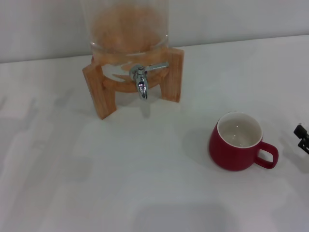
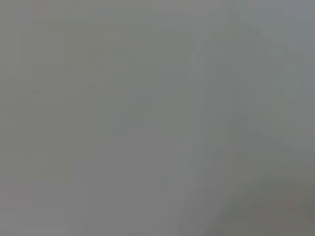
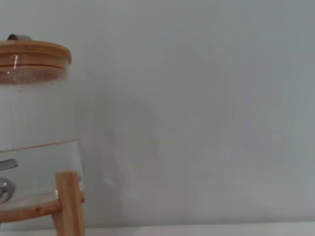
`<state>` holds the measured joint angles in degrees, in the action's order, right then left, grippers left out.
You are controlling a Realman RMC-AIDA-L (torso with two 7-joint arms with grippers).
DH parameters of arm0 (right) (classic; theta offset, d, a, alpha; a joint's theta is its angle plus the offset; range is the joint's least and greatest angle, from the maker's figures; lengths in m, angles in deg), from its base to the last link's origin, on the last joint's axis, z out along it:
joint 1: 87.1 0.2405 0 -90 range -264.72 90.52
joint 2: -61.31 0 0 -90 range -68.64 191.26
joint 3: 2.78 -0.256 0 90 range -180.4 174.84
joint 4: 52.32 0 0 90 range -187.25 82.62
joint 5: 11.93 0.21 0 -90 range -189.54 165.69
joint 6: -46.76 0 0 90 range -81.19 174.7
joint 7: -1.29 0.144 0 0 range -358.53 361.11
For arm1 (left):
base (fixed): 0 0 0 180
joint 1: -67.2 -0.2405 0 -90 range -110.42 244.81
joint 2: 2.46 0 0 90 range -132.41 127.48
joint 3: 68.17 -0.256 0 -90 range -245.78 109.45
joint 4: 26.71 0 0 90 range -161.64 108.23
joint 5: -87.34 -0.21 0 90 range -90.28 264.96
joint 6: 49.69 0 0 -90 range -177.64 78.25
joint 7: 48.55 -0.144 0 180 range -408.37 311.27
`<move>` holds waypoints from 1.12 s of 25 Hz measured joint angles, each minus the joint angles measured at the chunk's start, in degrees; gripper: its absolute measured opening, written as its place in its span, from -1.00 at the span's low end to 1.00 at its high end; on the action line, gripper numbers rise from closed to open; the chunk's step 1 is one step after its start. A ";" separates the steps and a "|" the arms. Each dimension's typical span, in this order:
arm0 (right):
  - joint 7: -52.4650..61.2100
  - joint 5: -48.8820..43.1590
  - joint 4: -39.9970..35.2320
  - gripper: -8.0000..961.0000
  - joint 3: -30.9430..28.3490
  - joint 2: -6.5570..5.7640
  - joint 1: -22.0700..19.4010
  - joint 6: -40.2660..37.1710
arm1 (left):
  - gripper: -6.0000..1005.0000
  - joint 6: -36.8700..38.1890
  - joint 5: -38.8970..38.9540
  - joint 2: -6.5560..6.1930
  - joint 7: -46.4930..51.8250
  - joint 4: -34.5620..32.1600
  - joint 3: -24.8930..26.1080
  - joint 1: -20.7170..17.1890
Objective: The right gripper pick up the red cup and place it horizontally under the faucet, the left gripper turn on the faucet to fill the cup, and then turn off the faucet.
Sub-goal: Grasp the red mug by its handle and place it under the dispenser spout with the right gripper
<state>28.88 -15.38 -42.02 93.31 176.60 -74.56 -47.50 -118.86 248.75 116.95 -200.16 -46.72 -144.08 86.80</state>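
No step of the task shows as done. The red cup stands upright on the white table, toward its right edge and nearer the front, with its mouth up, its white inside dry as far as can be seen, and its loop handle turned to the right edge. Nothing is touching it.

The faucet sits at the back of the table, left of centre, fitted to a glass dispenser on a wooden stand. Its lever points to the right and no water runs from the spout. The space under the spout holds nothing. Cup and faucet are well apart.

The right gripper shows only as a small black part at the right edge of the table, just beside the cup's handle and not in contact. Whether its fingers are wide or narrow cannot be told. The left gripper appears in no view; its wrist camera shows a blank grey field.

Remaining, in my judgement: grasp the cup, set it under the spout, open the faucet, fill, close.
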 joint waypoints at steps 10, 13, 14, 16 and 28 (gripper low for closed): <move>-0.09 -1.56 0.12 0.76 1.64 -0.23 -2.40 -3.80 | 0.65 0.00 0.04 0.03 0.00 0.12 -0.04 -0.02; -0.06 -2.91 0.05 0.76 1.73 -0.25 -2.71 -4.35 | 0.65 0.00 0.01 0.08 0.00 0.13 -0.10 0.07; -0.06 -3.78 -0.12 0.76 1.76 -0.25 -2.71 -4.35 | 0.65 0.00 0.00 0.10 0.00 0.13 -0.11 0.09; -0.06 -5.33 -0.51 0.76 1.77 -0.23 -2.63 -4.36 | 0.65 0.00 -0.01 0.11 0.00 0.02 -0.16 0.09; 0.18 -9.12 -0.99 0.76 2.47 -0.15 -1.26 -2.20 | 0.65 0.00 -0.03 0.12 0.00 -0.23 -0.19 0.08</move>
<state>29.06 -24.50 -43.02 95.78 176.44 -75.82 -49.71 -118.86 248.72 117.07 -200.16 -46.95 -144.28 86.88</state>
